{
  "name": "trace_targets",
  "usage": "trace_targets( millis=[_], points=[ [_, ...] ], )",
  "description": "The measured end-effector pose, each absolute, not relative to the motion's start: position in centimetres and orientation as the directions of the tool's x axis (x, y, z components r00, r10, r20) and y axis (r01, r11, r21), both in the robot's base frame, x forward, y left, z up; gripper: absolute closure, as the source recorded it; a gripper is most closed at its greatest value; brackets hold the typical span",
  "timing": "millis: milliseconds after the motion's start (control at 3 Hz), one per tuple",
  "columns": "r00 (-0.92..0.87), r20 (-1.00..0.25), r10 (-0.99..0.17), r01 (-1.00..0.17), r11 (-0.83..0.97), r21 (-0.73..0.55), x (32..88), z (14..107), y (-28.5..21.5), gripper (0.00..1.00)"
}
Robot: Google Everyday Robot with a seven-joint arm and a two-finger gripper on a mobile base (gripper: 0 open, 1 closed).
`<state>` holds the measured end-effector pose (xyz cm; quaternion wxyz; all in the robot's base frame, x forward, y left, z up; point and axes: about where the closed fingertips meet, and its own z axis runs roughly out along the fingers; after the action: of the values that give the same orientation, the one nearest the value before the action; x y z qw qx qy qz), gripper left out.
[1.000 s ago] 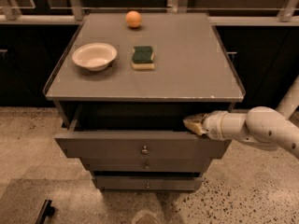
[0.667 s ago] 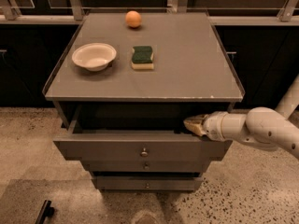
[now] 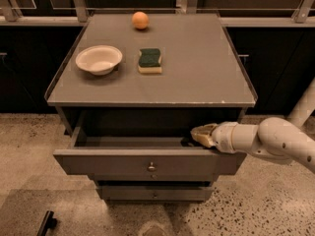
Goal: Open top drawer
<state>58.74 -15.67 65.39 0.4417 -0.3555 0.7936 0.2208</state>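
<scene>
In the one camera view, below the grey surface (image 3: 197,82), the top drawer (image 3: 108,163) stands pulled out toward the camera. Its knobbed front sits slightly further forward than a second ago, so the opening looks nearly complete. The gripper (image 3: 202,134) on the white arm reaches in from the right, just inside the drawer's right front corner; it is closed. On the surface are one white bowl (image 3: 98,59), one green sponge (image 3: 149,60) and one round orange object (image 3: 140,20). Two lower drawers show beneath.
</scene>
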Motion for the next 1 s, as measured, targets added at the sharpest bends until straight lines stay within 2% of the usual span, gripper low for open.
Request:
trace_targets(
  millis=[1000],
  points=[
    [-0.38,-0.871,-0.311,-0.768,0.63,0.11,55.1,65.1,-13.5,1.0]
  ],
)
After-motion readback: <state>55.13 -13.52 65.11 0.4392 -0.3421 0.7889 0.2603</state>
